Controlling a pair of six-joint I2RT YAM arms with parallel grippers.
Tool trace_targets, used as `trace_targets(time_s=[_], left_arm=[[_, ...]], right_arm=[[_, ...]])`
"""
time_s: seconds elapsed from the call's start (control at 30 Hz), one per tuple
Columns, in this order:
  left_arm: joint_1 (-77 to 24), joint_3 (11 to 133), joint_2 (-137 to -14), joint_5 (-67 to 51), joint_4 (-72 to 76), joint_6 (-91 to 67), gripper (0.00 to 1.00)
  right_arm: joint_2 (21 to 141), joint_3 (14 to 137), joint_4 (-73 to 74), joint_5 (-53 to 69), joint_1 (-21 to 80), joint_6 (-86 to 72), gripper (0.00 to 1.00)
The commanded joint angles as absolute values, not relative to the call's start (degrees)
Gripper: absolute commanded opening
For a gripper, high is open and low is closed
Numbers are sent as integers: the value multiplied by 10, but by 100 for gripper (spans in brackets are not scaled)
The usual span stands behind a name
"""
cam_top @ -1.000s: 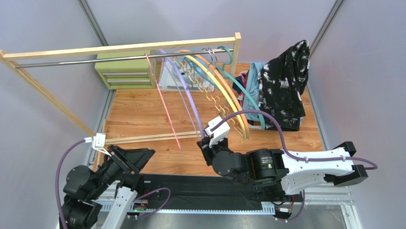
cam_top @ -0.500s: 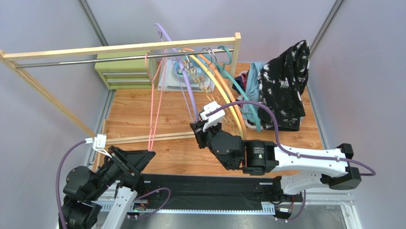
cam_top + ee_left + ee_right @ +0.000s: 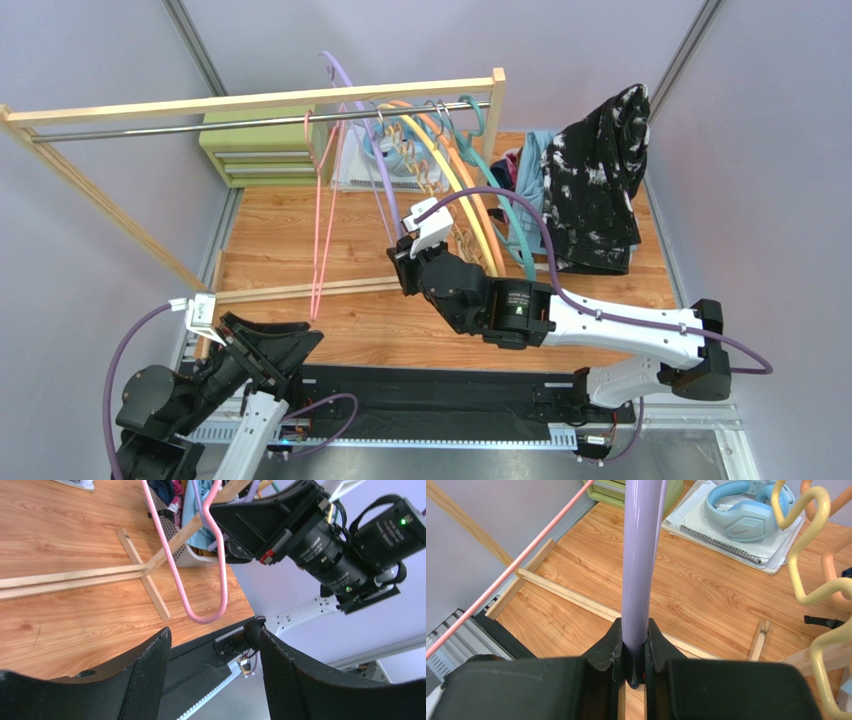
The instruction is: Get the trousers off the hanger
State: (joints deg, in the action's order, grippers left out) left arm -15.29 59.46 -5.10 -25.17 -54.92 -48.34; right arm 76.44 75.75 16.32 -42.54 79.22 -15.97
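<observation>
My right hand (image 3: pixel 633 652) pinches the purple hanger (image 3: pixel 641 555) tight. My left hand (image 3: pixel 212 660) is open, empty. The trousers (image 3: pixel 598 185) look soft and floppy; grab a bunch.

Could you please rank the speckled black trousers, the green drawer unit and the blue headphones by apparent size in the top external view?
1. Speckled black trousers: largest.
2. Green drawer unit: clearly smaller.
3. Blue headphones: smallest, and partly hidden.
</observation>
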Motion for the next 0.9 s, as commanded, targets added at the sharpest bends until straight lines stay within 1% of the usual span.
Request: trace_targets(time_s=[0.0,0.07,0.1,0.17,0.2,0.27,0.3,0.33,0.37,0.4,0.43,0.47,0.57,0.7,0.8,0.87], left_arm=[[-153,604,-25,-294,-567,-459,72],[-153,601,-13,-309,-570,-454,73],[-153,600,-4,-315,-570,-454,73],[-153,599,21,-328,-568,-452,74],[-153,598,37,-332,-569,-451,75],[-153,592,54,-341,-570,-453,75],[-153,588,74,-341,-572,-454,75],[-153,590,76,-342,-578,-446,76],[-153,596,71,-350,-603,-438,76],[-152,594,76,-351,-605,-437,76],[-153,599,74,-352,-614,-421,76],[-153,603,74,-352,-619,-418,76],[-153,612,75,-368,-612,-399,76],[-153,599,75,-406,-596,-388,76],[-152,568,76,-437,-573,-391,76],[-152,538,76,-445,-548,-397,76]], right_arm=[[778,781,156,-405,791,-187,0],[779,783,166,-400,791,-192,2],[777,782,171,-393,790,-205,14],[766,773,186,-390,794,-218,30],[760,768,191,-390,797,-223,42],[739,743,195,-397,812,-240,56],[730,736,196,-407,819,-243,69],[723,727,203,-413,836,-250,77],[709,716,209,-418,846,-253,82],[701,708,213,-430,857,-257,94],[691,699,216,-437,880,-258,96],[671,691,219,-444,893,-261,100],[626,652,227,-435,932,-275,100],[572,563,214,-408,984,-286,100],[530,506,198,-401,1011,-316,100],[485,438,165,-396,1018,-331,100]])
